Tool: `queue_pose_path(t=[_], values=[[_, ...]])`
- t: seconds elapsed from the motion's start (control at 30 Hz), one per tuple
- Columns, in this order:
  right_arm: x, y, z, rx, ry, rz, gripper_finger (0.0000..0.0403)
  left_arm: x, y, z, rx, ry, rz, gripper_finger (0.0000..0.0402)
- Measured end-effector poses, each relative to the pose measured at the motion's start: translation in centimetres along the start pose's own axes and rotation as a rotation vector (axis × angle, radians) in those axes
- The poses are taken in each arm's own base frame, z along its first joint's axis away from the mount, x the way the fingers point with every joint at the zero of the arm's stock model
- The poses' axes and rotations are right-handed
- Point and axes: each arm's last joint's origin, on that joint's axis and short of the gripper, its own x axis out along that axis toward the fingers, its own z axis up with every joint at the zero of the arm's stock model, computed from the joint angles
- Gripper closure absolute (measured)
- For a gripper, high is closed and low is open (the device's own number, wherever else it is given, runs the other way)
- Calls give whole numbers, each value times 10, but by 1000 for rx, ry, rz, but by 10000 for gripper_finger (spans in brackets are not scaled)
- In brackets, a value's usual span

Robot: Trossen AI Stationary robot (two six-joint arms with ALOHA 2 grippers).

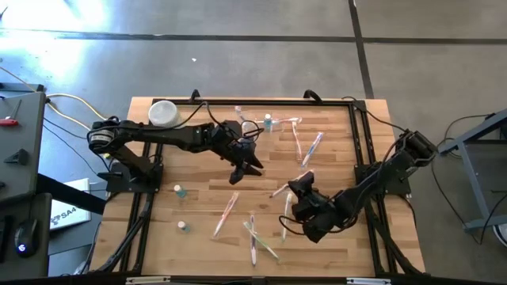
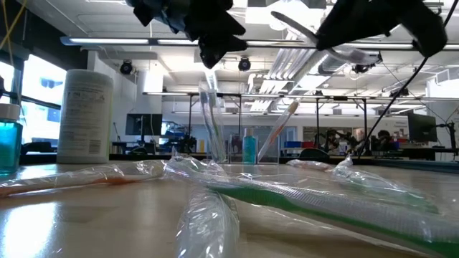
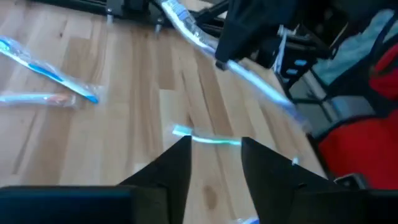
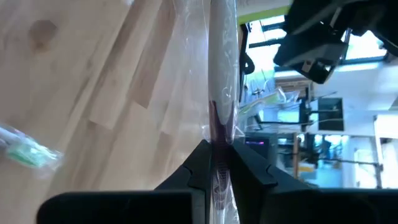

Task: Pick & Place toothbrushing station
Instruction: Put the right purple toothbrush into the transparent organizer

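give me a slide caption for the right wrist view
Right gripper shut on a wrapped toothbrush above the wooden table.

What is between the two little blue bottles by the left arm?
Nothing at all. The high view shows only bare wood of the table between the upper blue bottle and the lower blue bottle.

In the low view, the top edge cuts off both dark arms, and the clear colourless plastic holder is hard to separate from the crinkled wrappers before it. In the right wrist view, the white wrapped toothbrush leaves the picture at both ends. From above, the holder is too small to find on the wooden bench.
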Motion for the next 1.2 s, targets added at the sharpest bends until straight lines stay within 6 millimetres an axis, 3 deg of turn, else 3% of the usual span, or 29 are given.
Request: queue_pose_path(t=[0.2,0.33,0.87,1.2], values=[[10,-7,1,-73,26,-44,372,3,1,2,-125,-27,-6,178],[15,-12,1,-119,48,-87,372,5,1,2,-136,-33,-43,155],[38,-33,7,-245,101,-178,371,8,-4,9,-139,-98,-75,151],[46,-42,11,-305,104,-199,371,23,7,-1,-166,-74,38,151]])
